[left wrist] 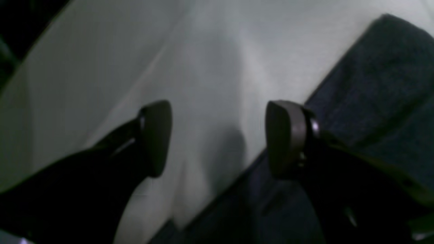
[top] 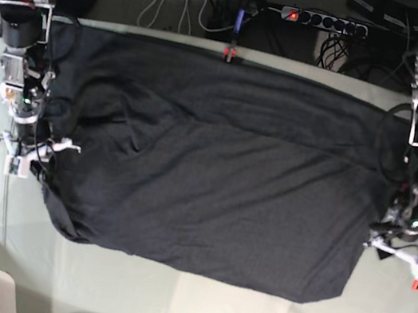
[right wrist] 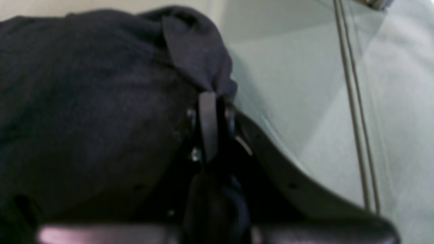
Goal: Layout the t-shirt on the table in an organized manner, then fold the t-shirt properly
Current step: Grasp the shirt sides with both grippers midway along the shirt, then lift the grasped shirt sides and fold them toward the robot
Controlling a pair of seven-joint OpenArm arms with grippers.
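The wide flat worktop (top: 191, 303) draped in pale grey-green cloth fills the base view, and one large charcoal-black soft fabric t-shirt (top: 215, 166) lies spread across most of it, reaching from one arm to the other. The shirt's far edge runs close along the worktop's far edge, where one small red clamp (top: 229, 52) sits; its near edge ends well short of the worktop's near edge, leaving a broad bare strip of cloth in front. Narrower bare margins show beyond the shirt at both sides, and the shirt's near corner on the right arm's side is rounded and bunched. Two arms stand at opposite ends of the shirt. The right gripper (right wrist: 208, 98) has its jaws pressed together on a pinched fold of the dark fabric at that edge, with bare worktop cloth beside it and two thin dark lines (right wrist: 352, 101) running across that cloth. The left gripper (left wrist: 218, 139) hangs over the other edge with its jaws wide apart and nothing between them, one dark rounded pad (left wrist: 157, 135) over bare cloth and the other at the shirt's straight edge. Beyond the far edge, one black power strip (top: 318, 19) and loose cables lie on the floor.
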